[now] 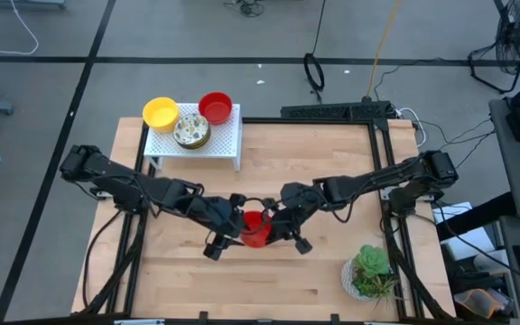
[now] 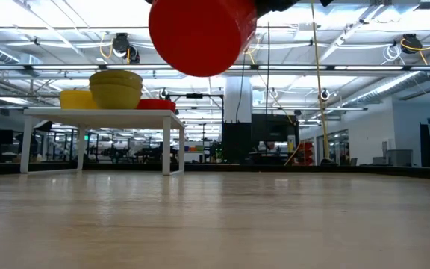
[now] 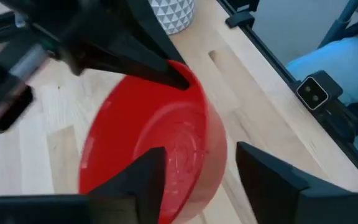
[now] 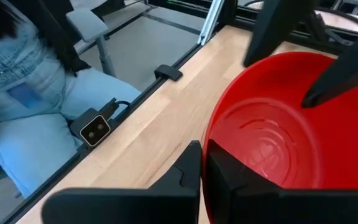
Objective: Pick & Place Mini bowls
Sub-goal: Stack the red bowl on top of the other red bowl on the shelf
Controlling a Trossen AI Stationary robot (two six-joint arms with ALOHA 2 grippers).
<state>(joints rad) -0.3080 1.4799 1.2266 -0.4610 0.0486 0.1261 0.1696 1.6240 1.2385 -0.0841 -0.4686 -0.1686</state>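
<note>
A red mini bowl [image 1: 256, 227] is held above the desk [image 1: 323, 280], its rim pinched by the right claw [image 4: 202, 163]. The left claw [image 3: 197, 168] is spread astride the opposite wall. If either is released early, the bowl could be dropped.

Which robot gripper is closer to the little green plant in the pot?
The right gripper. It is shut on the rim of the red mini bowl mid-table, nearer the green potted plant at the table's front right corner. The left gripper is beyond the bowl.

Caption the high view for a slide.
Both grippers meet at a red mini bowl mid-table; more bowls sit on the white rack.
</note>
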